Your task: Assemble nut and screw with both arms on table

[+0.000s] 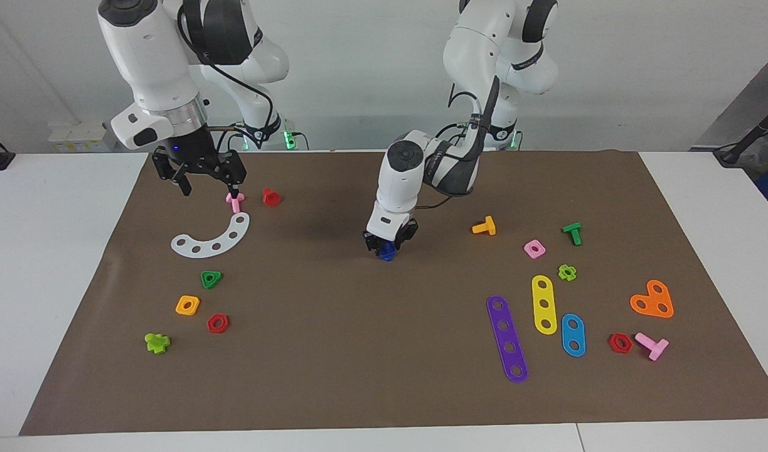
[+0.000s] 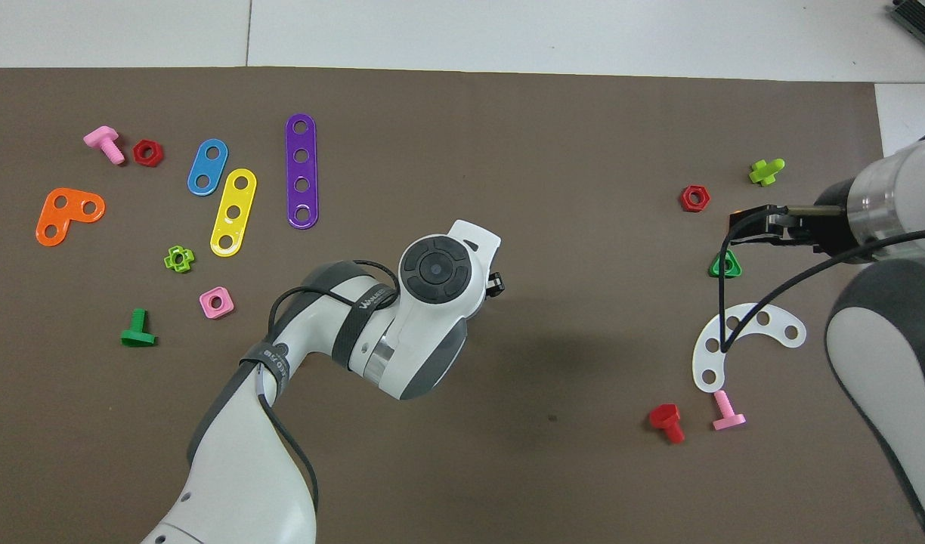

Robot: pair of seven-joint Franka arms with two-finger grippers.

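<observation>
My left gripper [image 1: 389,243] is low over the middle of the brown mat [image 1: 334,351], fingers pointing down. It is opening around a small dark blue piece [image 1: 388,253] that touches or nearly touches the mat. I cannot tell whether this piece is the nut, the screw or both joined. In the overhead view the left wrist [image 2: 436,268] hides the gripper tips and the blue piece. My right gripper [image 1: 202,182] is open and empty, raised over the mat beside a pink bolt [image 1: 234,201]; it also shows in the overhead view [image 2: 746,227].
Toward the right arm's end lie a white curved strip [image 1: 216,238], red bolt [image 1: 271,197], green triangle nut [image 1: 211,279], orange nut [image 1: 187,305], red hex nut [image 1: 218,323]. Toward the left arm's end lie an orange bolt [image 1: 484,226], pink square nut [image 1: 534,248], purple strip [image 1: 507,338] and other coloured pieces.
</observation>
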